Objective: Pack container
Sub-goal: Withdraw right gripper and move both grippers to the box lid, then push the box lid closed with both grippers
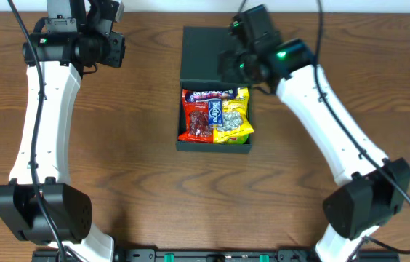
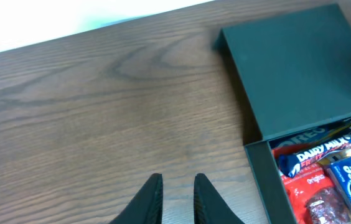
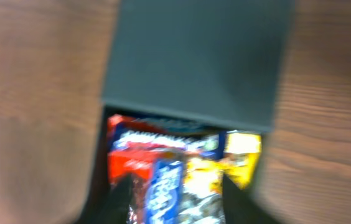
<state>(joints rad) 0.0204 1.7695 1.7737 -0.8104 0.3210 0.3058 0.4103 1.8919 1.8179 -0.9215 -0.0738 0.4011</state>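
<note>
Container (image 1: 214, 148) sits mid-desk (image 1: 132, 131), its lid (image 1: 203, 54) open on the far side, with snack packets (image 1: 216, 116) filling it to the rim. My right tool (image 3: 178, 196) hovers over the packets and lid edge, fingers spread, holding nothing. My left tool (image 2: 178, 199) hangs well apart over bare wood, fingers partly open, empty. The risk, as I judge it: heaped packets block the lid, or a finger snags one and drags it out.
</note>
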